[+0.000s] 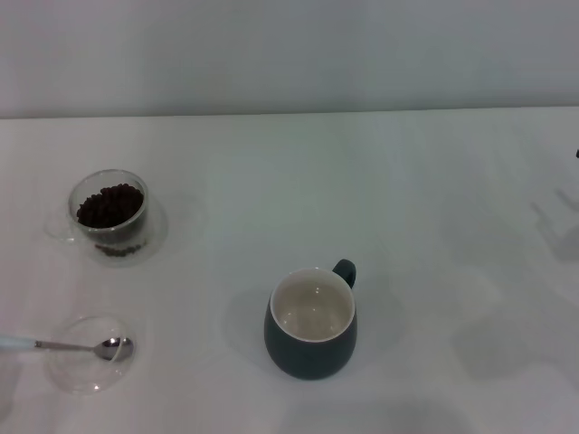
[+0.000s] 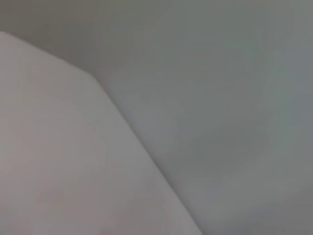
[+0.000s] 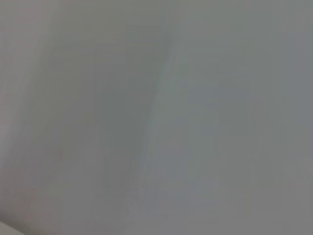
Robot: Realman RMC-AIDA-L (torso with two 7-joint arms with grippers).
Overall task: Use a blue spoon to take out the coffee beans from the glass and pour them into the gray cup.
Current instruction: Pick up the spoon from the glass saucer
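Note:
In the head view the glass (image 1: 110,215) stands at the left of the white table, filled with dark coffee beans (image 1: 109,204). Near the front left lies the blue spoon (image 1: 68,344), its metal bowl resting in a shallow clear dish (image 1: 90,372) and its pale handle running off the left edge. The gray cup (image 1: 311,323) stands front centre, its cream inside empty and its handle pointing to the back right. Neither gripper shows in the head view. Both wrist views show only blank pale surfaces, with no fingers in them.
The white table (image 1: 434,226) stretches from the cup to the right edge and back to a pale wall. A faint shadow lies on the table at the right edge.

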